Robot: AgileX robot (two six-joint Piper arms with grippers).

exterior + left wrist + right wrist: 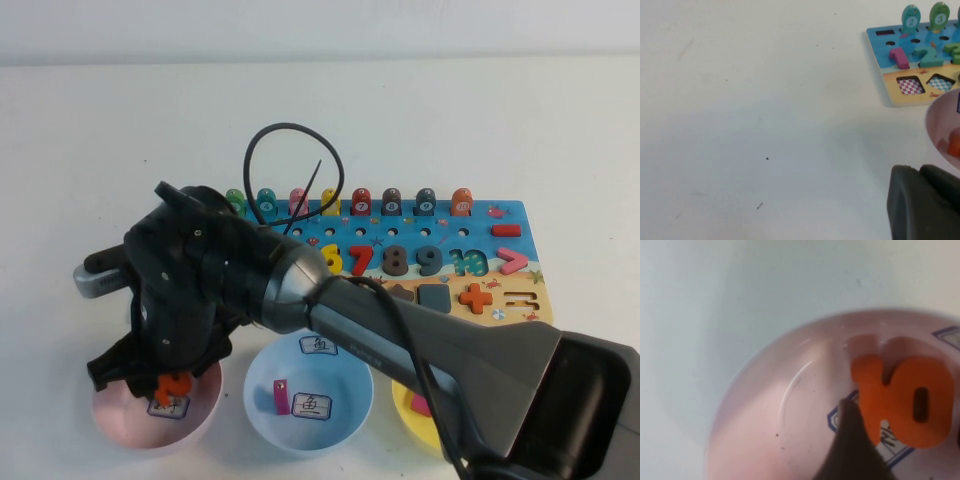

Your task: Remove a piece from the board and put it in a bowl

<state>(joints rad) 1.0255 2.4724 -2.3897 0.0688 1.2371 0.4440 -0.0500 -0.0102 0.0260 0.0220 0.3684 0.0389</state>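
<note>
My right gripper [150,378] hangs over the pink bowl [200,415] at the near left of the table [100,150], arm reaching across from the right side. The orange "10" piece [902,400] sits inside that bowl, on a white label w/ blue border; one dark fingertip [852,450] shows just beside it, overlapping its lower edge in the wrist view. Can't tell from the pics whether my fingers are spread or pinching, or whether they touch the piece. Next to the pink bowl, toward the right: light blue bowl [345,410] w/ a pink piece [281,396] standing in it and two labels, then a yellow bowl [405,410] mostly hidden behind my arm. Left gripper [922,205] is near the pink bowl's left side, just a dark bit visible in its own cam; fingers shut on nothing. Farther back lies the board [510,225], blue w/ tan strip, coloured numbers in a row, pegs along the far edge, orange plus sign [477,297] near its right end. A black cable [290,135] loops above it.
</note>
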